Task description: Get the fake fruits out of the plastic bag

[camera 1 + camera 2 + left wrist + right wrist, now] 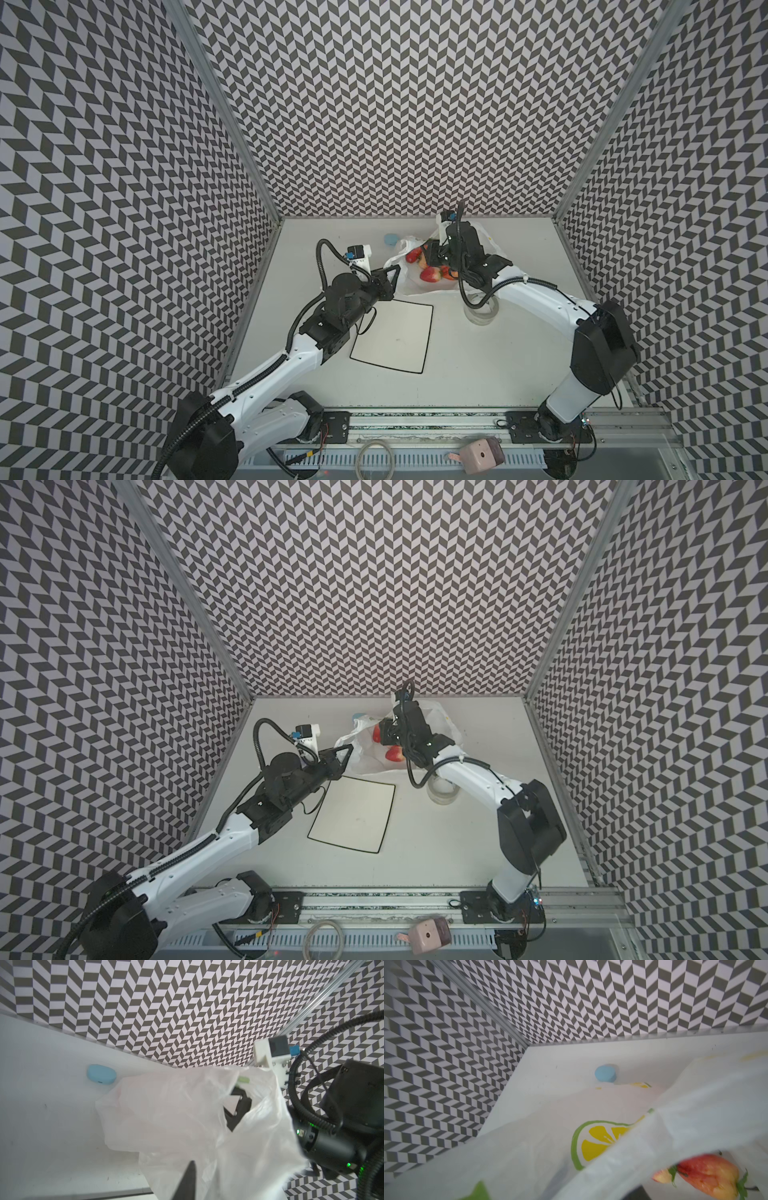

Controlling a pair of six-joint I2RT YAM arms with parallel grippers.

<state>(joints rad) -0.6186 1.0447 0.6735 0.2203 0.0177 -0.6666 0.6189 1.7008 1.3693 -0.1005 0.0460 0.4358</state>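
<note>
Plastic bag (397, 264) sits at about 1 o'clock on the table (498, 374). Blue blob (390, 239) is just off its 11 o'clock corner, tape roll (482, 313) at its 5, plate (395, 336) at its 7. The fake fruits (430, 274) I can see are all inside the bag, with the red ones clustered near the mouth. My right gripper (433, 254) reaches into the mouth from the 4 o'clock side, with one strawberry (708, 1176) close under its wrist cam. The film hides the jaws, so I can't tell their gap or whether anything is pinched. Left gripper (392, 275) is against the bag's 8 o'clock edge; only one finger shows on its cam, so I can't tell its gap or hold either. Handling: fruits look light, hard and glossy, so probably slippery. I'd pinch a strawberry across its widest part, not the leaves. Bag is thin and floppy and will likely drag along, so pin its rim.
</note>
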